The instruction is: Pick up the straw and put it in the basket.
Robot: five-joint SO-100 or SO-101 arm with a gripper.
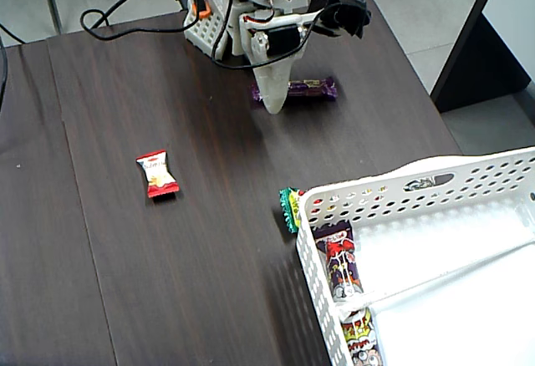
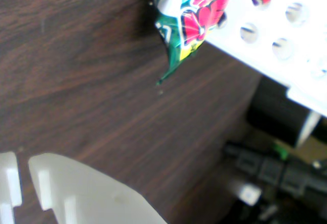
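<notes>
Hand [image 1: 274,103] looks closed and empty in the fixed view; only there does the straw [image 1: 468,270] show, lying inside the basket [image 1: 393,192].

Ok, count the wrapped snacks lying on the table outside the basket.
3: the red-and-white packet at left, the purple bar partly behind the tool, and the green wrapper against the basket wall. Others may be hidden.
</notes>
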